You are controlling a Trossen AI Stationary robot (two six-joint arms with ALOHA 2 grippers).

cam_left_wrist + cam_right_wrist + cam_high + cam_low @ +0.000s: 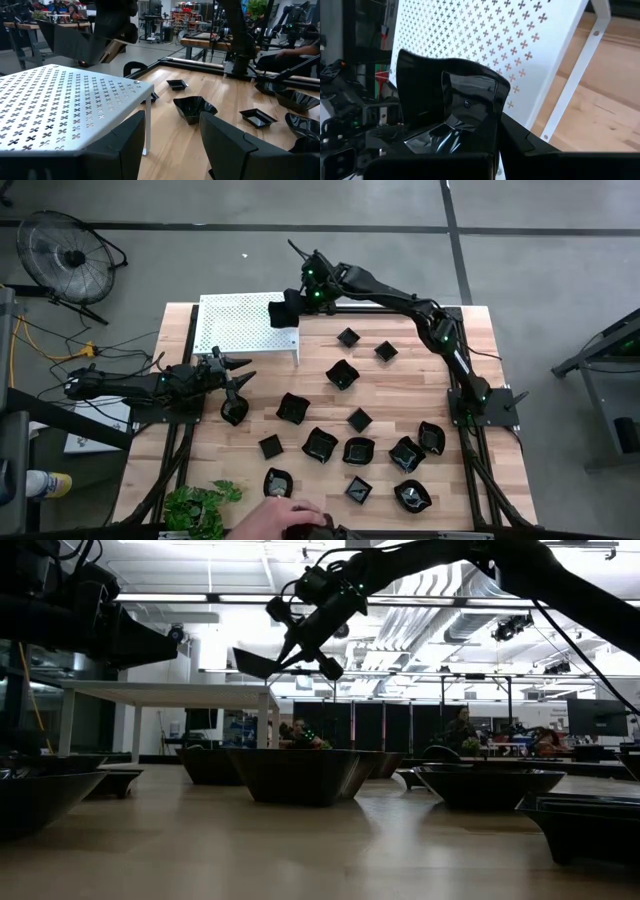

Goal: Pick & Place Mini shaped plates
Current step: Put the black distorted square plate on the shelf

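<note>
There are fifteen little black plates that I can count. Fourteen sit on the wooden table [480, 330], and one is up in the air.

The right gripper [293, 308] is closed tight on the held plate [279, 315]. It pinches the plate by one side. The plate hangs over the edge of the white shelf [235, 325], which stands at the table's back left corner. Seen from table height, this plate is tipped, with one side lower than the other. Its hollow side faces up and back toward the right gripper. It looks about square, so I cannot tell which side is the long one.

The left gripper [240, 376] is partly open and holds nothing. It is raised by the left edge of the table, just in front of the shelf. A wavy plate [234, 412] lies just beside it.

The other plates lie flat, open side up, spread over the middle and right of the table. Two small square ones [347, 337] are near the back edge. One wavy bowl plate [342, 374] sits in the middle.

There is one green plant [200, 505] at the front left corner. One person's hand [285, 515] reaches in at the front edge. One round fan [65, 255] stands on the floor.
</note>
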